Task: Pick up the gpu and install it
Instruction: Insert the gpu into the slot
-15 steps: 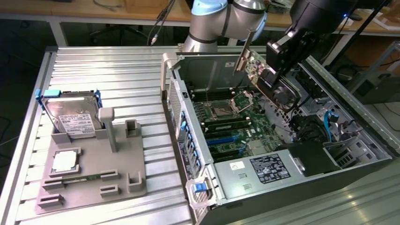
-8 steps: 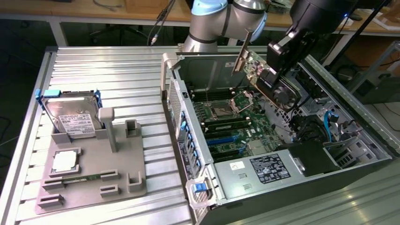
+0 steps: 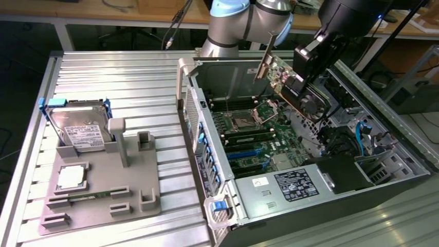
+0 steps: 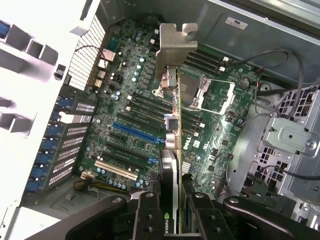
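Observation:
The gpu [image 3: 287, 82] is a green card with a black cooler and a silver end bracket [image 3: 263, 64]. It hangs tilted in the air above the motherboard [image 3: 255, 135] of the open computer case. My gripper [image 3: 310, 57] is shut on its upper part, holding it clear of the board. In the wrist view the gpu [image 4: 171, 150] appears edge-on, with its bracket [image 4: 175, 47] at the far end. It runs out from between my black fingers [image 4: 146, 216], and the gripper [image 4: 172, 217] clamps it from both sides. It hovers over the expansion slots, near a long blue slot [image 4: 136, 132].
A grey fixture [image 3: 130, 170] at the exterior view's left holds a silver hard drive [image 3: 79, 129], a processor [image 3: 71, 177] and a memory stick [image 3: 103, 194]. Inside the case are the processor socket [image 3: 252, 117], a power supply [image 3: 291, 188] and cables [image 3: 363, 136]. The case walls [image 3: 195, 103] surround the board.

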`<state>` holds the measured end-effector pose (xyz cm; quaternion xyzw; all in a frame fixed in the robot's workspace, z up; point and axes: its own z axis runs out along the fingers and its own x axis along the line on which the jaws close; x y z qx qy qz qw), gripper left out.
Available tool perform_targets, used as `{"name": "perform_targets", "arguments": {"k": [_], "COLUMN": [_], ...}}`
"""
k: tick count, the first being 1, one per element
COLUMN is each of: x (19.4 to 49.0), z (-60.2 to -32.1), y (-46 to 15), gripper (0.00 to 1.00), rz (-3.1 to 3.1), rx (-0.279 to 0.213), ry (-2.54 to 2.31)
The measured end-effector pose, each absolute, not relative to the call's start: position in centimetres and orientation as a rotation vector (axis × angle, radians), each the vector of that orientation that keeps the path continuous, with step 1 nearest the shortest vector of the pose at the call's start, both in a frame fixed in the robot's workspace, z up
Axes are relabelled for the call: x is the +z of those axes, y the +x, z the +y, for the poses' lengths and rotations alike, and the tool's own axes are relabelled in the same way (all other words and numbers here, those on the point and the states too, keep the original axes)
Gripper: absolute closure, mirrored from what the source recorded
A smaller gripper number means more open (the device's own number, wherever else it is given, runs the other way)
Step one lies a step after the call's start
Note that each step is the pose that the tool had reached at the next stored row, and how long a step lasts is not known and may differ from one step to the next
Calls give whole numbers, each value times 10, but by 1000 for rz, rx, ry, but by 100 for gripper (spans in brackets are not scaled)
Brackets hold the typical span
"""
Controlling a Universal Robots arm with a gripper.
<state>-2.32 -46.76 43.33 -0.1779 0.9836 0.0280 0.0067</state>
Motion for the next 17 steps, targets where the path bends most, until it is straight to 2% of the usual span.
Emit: {"name": "perform_targets", "arguments": {"k": [17], "x": [433], "z": [-468], "y": [-23], "gripper": [73], "rz": [3042], "rx": [89], "ry": [-738]}}
